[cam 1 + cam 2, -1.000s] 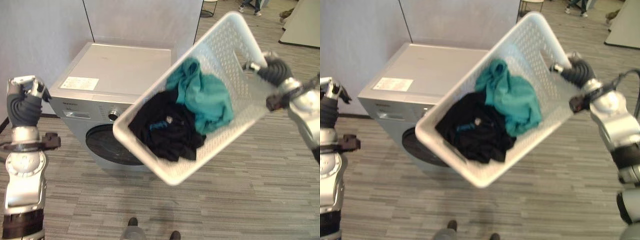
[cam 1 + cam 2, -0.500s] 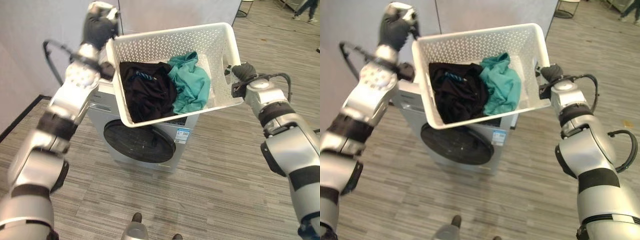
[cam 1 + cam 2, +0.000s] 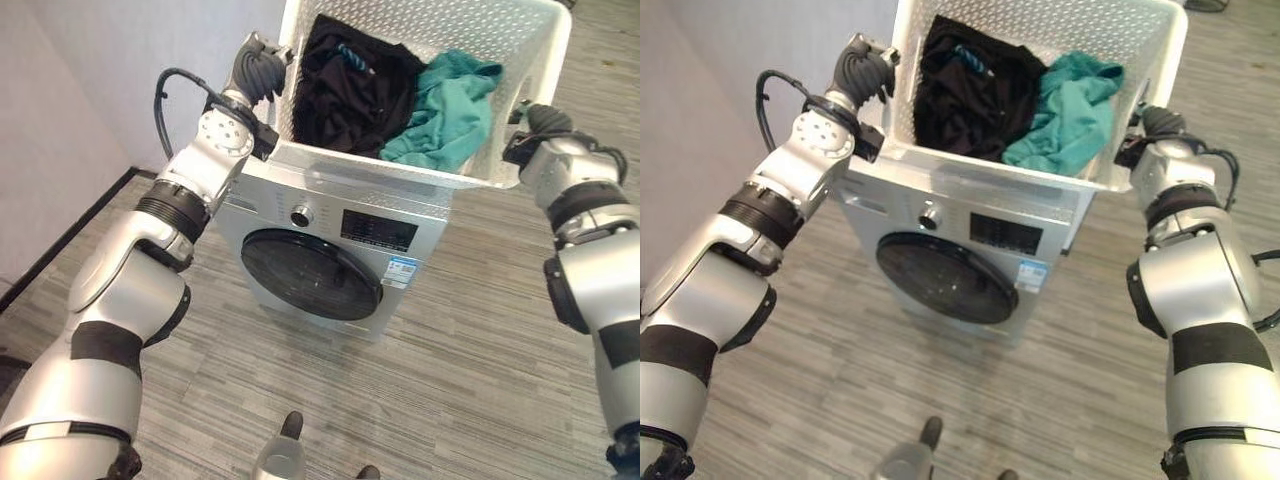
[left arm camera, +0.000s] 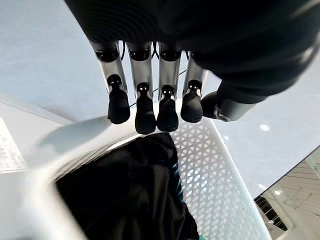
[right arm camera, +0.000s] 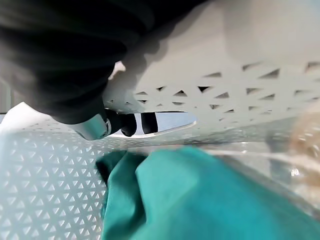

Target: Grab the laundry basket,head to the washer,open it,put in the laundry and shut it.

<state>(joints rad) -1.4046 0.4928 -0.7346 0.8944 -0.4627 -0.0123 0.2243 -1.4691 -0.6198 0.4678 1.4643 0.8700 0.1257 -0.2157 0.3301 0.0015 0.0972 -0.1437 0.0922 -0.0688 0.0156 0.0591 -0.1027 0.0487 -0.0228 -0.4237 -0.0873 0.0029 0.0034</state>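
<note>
Both hands are on the white perforated plastic laundry basket [image 3: 470, 180], which is being set down on top of the silver-grey front-loading washing machine [image 3: 330, 250]. Left hand [image 3: 262, 68] is at the basket's left end; in the left wrist view its fingers [image 4: 145, 112] curl down over the rim [image 4: 80, 131], thumb alongside, so it grips the basket. Right hand [image 3: 537, 122] is at the basket's right end; the right wrist view shows dark fingertips [image 5: 134, 124] hooked through the handle slot in the wall, clenched on it. Inside the basket lie a black garment [image 3: 350, 90] on the left and a teal garment [image 3: 445, 115] on the right, touching each other. The washer's round dark door [image 3: 312, 275] is shut, with a knob [image 3: 298, 216] and a display panel [image 3: 378, 230] above it.

Versus a second ago: the basket was tilted steeply, held in the air by the right hand alone, and the left hand hung free well off to the left. Half a second ago the left hand was near the basket's left corner and the basket was raised above the washer. Camera has moved closer too; the washer now shows front-on on the grey wood-look floor [image 3: 460, 380].
</note>
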